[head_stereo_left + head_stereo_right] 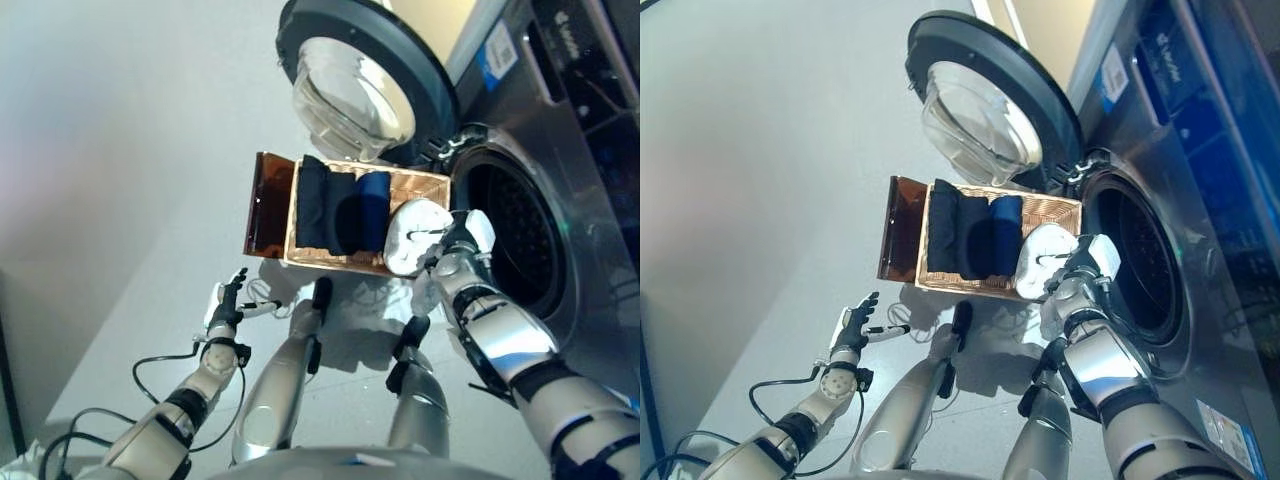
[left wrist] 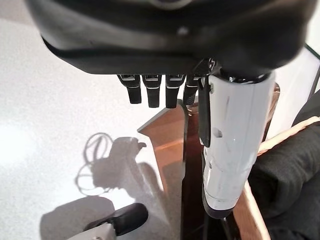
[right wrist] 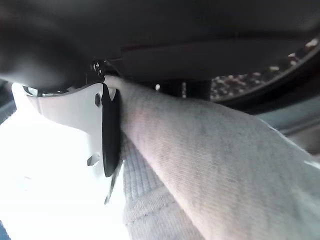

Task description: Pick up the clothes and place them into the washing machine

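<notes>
1. Your right hand [image 1: 455, 248] has its thumb and fingers pinched on a white garment [image 1: 413, 238]. The right wrist view shows pale ribbed cloth pressed against the white thumb cover.
2. That garment still hangs over the basket's end nearest the machine, touching the rim. It is gripped but, as far as you can see, not carried clear of the basket.
3. Just past your right hand is the washing machine drum opening [image 1: 512, 232], dark inside. No cloth shows in it, so judge nothing as loaded yet.
4. The round washer door [image 1: 355, 80] stands swung wide above the basket, so the way into the drum looks free.
5. The wicker basket [image 1: 1050, 207] sits on a brown stand right beside the machine's front. It holds folded black clothes [image 1: 322, 205] at the end away from the machine, then a blue piece [image 1: 374, 190] between them and the white garment.
6. The brown stand sticks out past the basket's far end.
7. Your left hand [image 1: 853, 326] hovers over the bare floor [image 1: 120, 200], fingers spread and holding nothing, apart from the basket near the brown stand.
8. Progress: early. The white garment needs lifting and swinging into the drum; the blue and black pieces remain after it.
</notes>
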`<state>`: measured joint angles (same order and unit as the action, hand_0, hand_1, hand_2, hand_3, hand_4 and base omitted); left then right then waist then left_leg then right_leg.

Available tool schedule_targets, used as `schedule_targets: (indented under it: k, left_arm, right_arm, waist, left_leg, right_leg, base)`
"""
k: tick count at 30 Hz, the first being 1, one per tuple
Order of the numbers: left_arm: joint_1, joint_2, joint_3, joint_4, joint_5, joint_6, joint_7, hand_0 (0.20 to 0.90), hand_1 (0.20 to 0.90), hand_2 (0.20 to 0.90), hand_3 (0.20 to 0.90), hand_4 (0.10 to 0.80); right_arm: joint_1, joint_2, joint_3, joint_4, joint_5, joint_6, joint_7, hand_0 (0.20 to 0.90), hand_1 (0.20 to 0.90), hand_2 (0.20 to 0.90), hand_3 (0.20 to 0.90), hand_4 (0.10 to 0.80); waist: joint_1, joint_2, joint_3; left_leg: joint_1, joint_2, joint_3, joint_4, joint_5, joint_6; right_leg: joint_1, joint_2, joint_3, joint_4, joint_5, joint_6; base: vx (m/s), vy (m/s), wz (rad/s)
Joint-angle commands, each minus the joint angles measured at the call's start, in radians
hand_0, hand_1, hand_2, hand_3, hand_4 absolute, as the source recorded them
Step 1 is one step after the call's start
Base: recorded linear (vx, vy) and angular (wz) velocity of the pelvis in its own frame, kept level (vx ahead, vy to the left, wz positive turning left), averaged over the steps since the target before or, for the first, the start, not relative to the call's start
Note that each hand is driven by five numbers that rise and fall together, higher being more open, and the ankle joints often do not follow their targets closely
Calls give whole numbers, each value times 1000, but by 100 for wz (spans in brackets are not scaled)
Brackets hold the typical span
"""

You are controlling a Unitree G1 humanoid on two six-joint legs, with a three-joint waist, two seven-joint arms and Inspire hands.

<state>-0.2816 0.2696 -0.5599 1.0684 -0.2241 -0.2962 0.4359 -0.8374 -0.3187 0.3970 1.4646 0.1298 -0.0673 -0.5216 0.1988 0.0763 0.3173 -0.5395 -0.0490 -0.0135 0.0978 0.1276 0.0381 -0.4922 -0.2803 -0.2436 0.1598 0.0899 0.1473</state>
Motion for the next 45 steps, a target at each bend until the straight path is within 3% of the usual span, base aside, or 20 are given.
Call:
schedule_targets:
  k: [1,3,9,13,16,19,24,27,34,45]
  left_arm:
    - [7,-2,64,78,-14,-16,10,900,900,900,900,800]
    - [9,-5,74,91,-19,-17,4,900,900,900,900,800]
    - [42,-22,106,75,-61,-37,-36,900,900,900,900,800]
    - [66,-24,98,34,-68,-58,-52,900,900,900,900,800]
    - [39,-28,93,11,-107,-76,-60,900,900,900,900,800]
    - [18,-39,100,8,-146,-88,-62,900,900,900,900,800]
    - [11,-44,94,19,-149,-87,-65,900,900,900,900,800]
    - [13,-38,80,-2,-154,-89,-73,900,900,900,900,800]
    - [20,-22,53,-35,-164,-86,-96,900,900,900,900,800]
    - [22,-20,30,-24,-185,-76,-118,900,900,900,900,800]
  right_arm:
    - [44,-40,0,-74,96,-77,22,200,200,200,200,300]
    - [71,-36,-10,-93,114,-86,34,200,200,200,200,300]
    - [282,45,-149,-336,470,-205,154,200,200,200,200,300]
    - [337,85,-238,-375,677,-270,226,200,200,200,200,300]
    - [322,118,-301,-425,860,-339,283,200,200,200,200,300]
    - [297,137,-319,-489,935,-399,288,200,200,200,200,300]
    - [218,111,-322,-538,958,-464,279,200,200,200,200,300]
    - [146,84,-363,-590,976,-509,260,200,200,200,200,300]
    - [-52,-5,-409,-471,1028,-517,234,200,200,200,200,300]
    - [-305,-149,-428,-309,1120,-501,243,200,200,200,200,300]
  waist:
    - [-31,-22,-56]
    - [-39,-23,-63]
    - [-87,-6,-80]
    - [-99,17,-73]
    - [-119,41,-20]
    - [-136,52,15]
    - [-146,54,21]
    - [-147,72,24]
    - [-118,113,-6]
    - [-70,139,-41]
  left_leg:
    - [-23,-8,22,61,-112,-69]
    - [-8,-8,24,50,-109,-68]
    - [60,-6,59,21,-107,-65]
    - [63,1,70,35,-112,-64]
    - [-19,27,93,207,-169,-59]
    - [-88,65,99,396,-277,-73]
    - [-219,124,100,600,-362,-69]
    - [-286,126,90,655,-389,-57]
    - [-340,109,81,648,-398,-52]
    - [-359,73,66,530,-347,-56]
  right_leg:
    - [105,-34,13,-109,43,0]
    - [118,-36,15,-119,47,1]
    - [145,-42,44,-140,56,8]
    - [130,-37,60,-121,40,3]
    - [3,-7,117,59,-46,-35]
    - [-89,27,145,242,-150,-61]
    - [-243,71,162,430,-223,-84]
    - [-322,79,164,489,-240,-89]
    - [-396,72,179,525,-264,-91]
    - [-430,52,187,486,-253,-95]
  base:
    - [-44,30,-19]
    - [-17,18,-15]
    - [-8,-13,-21]
    - [-57,-11,-19]
    - [-156,-38,-30]
    - [-59,-75,-20]
    - [-70,-64,-25]
    - [-19,-46,-28]
    - [33,-8,4]
    - [48,-1,12]
